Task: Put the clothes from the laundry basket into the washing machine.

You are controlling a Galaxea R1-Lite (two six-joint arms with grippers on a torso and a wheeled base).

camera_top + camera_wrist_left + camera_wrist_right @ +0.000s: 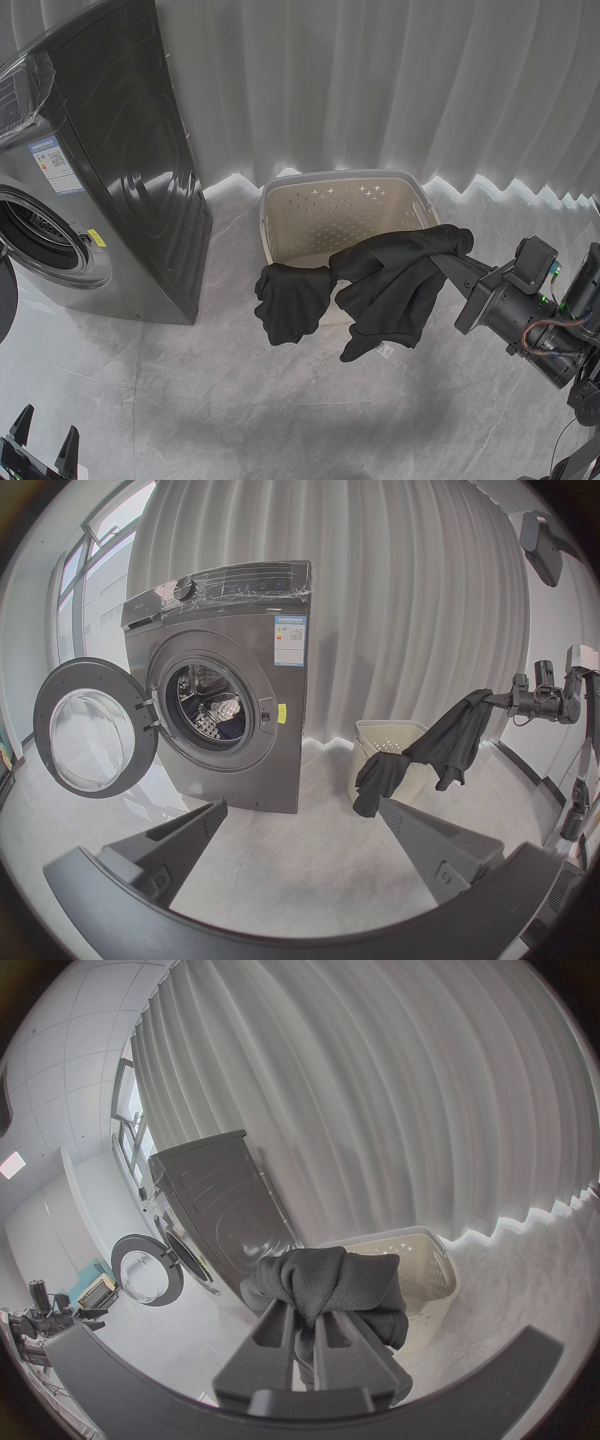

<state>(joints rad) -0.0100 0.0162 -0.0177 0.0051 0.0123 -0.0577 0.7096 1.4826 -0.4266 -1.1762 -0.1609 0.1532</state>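
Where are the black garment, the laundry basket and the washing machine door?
black garment (394, 281), head view, its bunched middle.
laundry basket (325, 219), head view, inner back wall.
washing machine door (90, 739), left wrist view, glass window.

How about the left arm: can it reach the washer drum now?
Likely yes: door hangs wide open, left tool is open and empty, only floor lies between it and the drum.

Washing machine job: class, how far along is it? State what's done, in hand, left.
Done: door open, some clothes already in the drum. In hand: right gripper shut on a dark garment, one end draped over the basket rim. Left: carry it into the washing machine.
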